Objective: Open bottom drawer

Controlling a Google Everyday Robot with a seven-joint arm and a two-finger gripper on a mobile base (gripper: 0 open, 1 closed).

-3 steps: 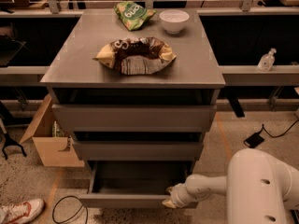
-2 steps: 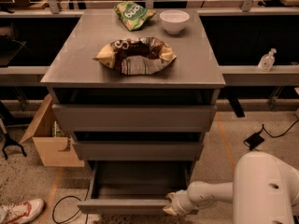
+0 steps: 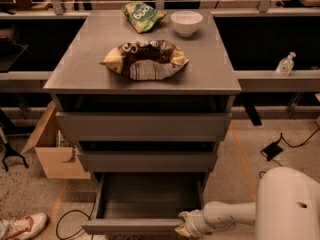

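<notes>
- Standing open toward the camera, the bottom drawer [image 3: 145,204] sat lowest in the grey cabinet [image 3: 100,79], its plain box interior exposed.
- Its flat, handle-less front panel ran left to right across the bottom of the view, and the drawer's travel pointed straight out from the cabinet face.
- Three drawers were stacked: the tall top drawer front [image 3: 142,126], the middle drawer front [image 3: 147,161], and the narrowest one below. All were smooth, matte grey slabs with square edges.
- One gripper [image 3: 184,224], pale and rounded, met the right end of the bottom drawer's front panel on a smooth white arm [image 3: 230,214]. It was clamped on the panel.
- Two snack bags lay on the cabinet top: one crumpled, glossy brown bag [image 3: 146,60] spread open near the middle, and one green bag [image 3: 142,15] at the back.
- One round white bowl [image 3: 186,23] stood just right of the green bag.
- One cardboard box [image 3: 55,156] leaned at the cabinet's left, and one white shoe [image 3: 20,226] lay on the speckled floor.
</notes>
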